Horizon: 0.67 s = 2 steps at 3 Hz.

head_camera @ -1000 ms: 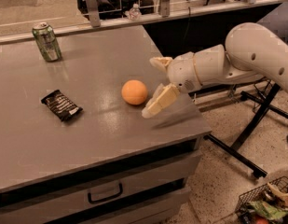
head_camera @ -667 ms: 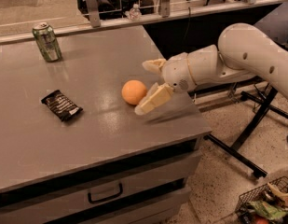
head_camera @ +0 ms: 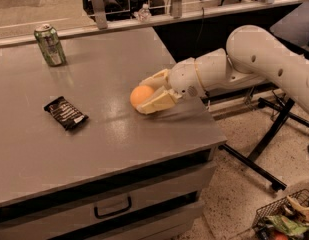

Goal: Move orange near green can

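The orange (head_camera: 140,96) rests on the grey table (head_camera: 119,149), right of its middle. My gripper (head_camera: 144,95) reaches in from the right on a white arm (head_camera: 254,59). It is closing, with one pale finger (head_camera: 155,77) behind the orange and the other (head_camera: 156,104) in front, both close against its sides. The green can (head_camera: 50,45) stands upright at the table's far left corner, well away from the orange.
A flat black snack wrapper (head_camera: 65,113) lies on the table's left half. A rail with posts (head_camera: 99,6) runs behind the table. The table's right edge is just under my wrist. A wire basket (head_camera: 284,219) sits on the floor at lower right.
My gripper has moved left toward the orange. Its fingers now straddle the orange instead of standing to its right. The orange, can and wrapper have not moved.
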Tool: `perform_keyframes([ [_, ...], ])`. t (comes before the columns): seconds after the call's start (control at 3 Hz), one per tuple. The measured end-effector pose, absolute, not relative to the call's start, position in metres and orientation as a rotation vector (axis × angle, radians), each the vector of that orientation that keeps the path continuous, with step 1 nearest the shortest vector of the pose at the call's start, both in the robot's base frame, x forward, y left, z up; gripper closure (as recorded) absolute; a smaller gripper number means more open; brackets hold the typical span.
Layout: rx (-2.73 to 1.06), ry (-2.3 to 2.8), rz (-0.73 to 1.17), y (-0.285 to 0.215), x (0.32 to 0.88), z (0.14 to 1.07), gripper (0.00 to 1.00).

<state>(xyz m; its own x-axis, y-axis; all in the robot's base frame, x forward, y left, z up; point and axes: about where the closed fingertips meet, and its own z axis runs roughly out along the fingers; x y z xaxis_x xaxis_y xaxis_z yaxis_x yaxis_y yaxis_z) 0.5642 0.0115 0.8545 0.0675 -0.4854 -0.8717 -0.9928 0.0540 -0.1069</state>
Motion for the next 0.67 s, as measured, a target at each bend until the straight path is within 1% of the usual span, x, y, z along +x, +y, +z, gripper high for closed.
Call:
perform_keyframes([
  [0.33,-1.512,1.501,0.786,0.016,0.574,0.866,0.83],
  [0.67,-1.436,1.480,0.707,0.016,0.611,0.893,1.00],
])
